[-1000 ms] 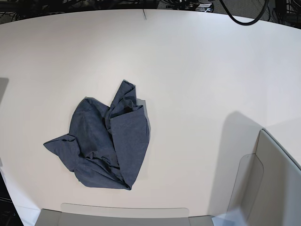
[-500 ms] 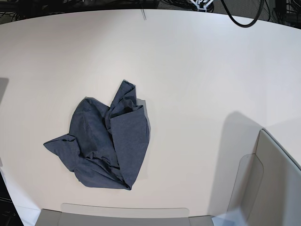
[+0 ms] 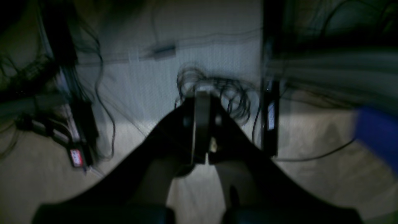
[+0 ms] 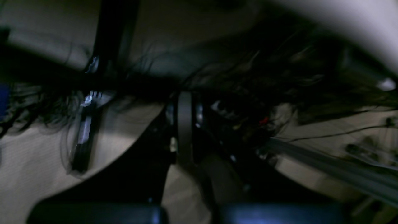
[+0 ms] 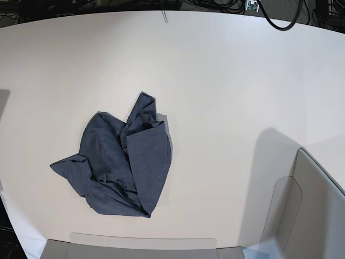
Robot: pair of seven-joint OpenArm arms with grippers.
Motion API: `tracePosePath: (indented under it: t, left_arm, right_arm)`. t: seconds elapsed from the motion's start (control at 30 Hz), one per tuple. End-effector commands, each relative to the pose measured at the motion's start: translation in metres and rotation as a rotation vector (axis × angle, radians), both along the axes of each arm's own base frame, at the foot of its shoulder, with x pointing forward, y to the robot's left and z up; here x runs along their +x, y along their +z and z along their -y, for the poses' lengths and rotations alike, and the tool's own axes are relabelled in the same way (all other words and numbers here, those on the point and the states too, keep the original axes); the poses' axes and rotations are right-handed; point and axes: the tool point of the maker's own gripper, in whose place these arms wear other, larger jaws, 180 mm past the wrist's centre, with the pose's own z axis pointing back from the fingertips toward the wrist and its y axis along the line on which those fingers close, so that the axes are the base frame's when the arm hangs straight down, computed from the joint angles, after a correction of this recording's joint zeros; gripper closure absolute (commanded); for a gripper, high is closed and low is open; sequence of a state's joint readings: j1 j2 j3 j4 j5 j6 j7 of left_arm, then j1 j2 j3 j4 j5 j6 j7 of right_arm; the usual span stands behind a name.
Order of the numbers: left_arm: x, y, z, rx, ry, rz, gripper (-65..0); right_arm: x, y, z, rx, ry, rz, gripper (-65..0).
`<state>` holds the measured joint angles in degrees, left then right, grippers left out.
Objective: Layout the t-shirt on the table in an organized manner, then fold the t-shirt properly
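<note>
Crumpled dark blue-grey cotton t-shirt (image 5: 116, 167) on off-white smooth tabletop (image 5: 226, 81), near pale grey front panel (image 5: 143, 253); 2 black tapered grippers, left (image 3: 202, 96) and right (image 4: 186, 96), pressed together, black cables (image 3: 217, 84) beyond.

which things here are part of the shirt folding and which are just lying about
For the job:
- crumpled dark blue-grey cloth t-shirt
- large smooth off-white table

Just about:
- curved thick black cable
- tangled thin black wires on the floor
</note>
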<state>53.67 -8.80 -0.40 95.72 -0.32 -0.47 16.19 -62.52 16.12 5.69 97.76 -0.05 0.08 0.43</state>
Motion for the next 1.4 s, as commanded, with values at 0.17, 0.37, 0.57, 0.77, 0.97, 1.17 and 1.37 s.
tracePosePath:
  t: [0.17,0.37,0.57,0.77,0.97,1.17,1.37]
  left_arm:
    - [0.061,0.098,0.015,0.004,-0.146,0.253,0.0]
    - [0.133,0.12,0.03,0.001,-0.314,0.425,0.0]
    - [0.176,0.128,0.074,-0.061,-0.453,0.492,0.0]
    - [0.193,0.142,0.143,-0.291,-0.653,0.508,-4.4]
    - [0.222,0.157,0.159,-0.322,-0.724,0.504,-14.6]
    - [0.27,0.182,0.165,-0.281,-0.673,0.567,-15.1]
    - [0.308,0.194,0.16,-0.272,-0.585,0.601,-15.2]
  right_arm:
    - [0.045,0.078,0.005,-0.044,-0.001,0.214,-0.2]
    - [0.092,0.108,-0.005,-0.019,-0.103,0.414,-0.3]
    - [0.131,0.113,-0.01,0.03,-0.236,0.549,-0.6]
    - [0.201,0.114,-0.008,0.106,-0.357,0.549,-0.7]
    - [0.279,0.154,-0.001,0.152,-0.382,0.601,-1.4]
    - [0.346,0.203,0.007,0.185,-0.378,0.679,-18.6]
    - [0.408,0.195,0.0,0.259,-0.381,0.628,-24.1]
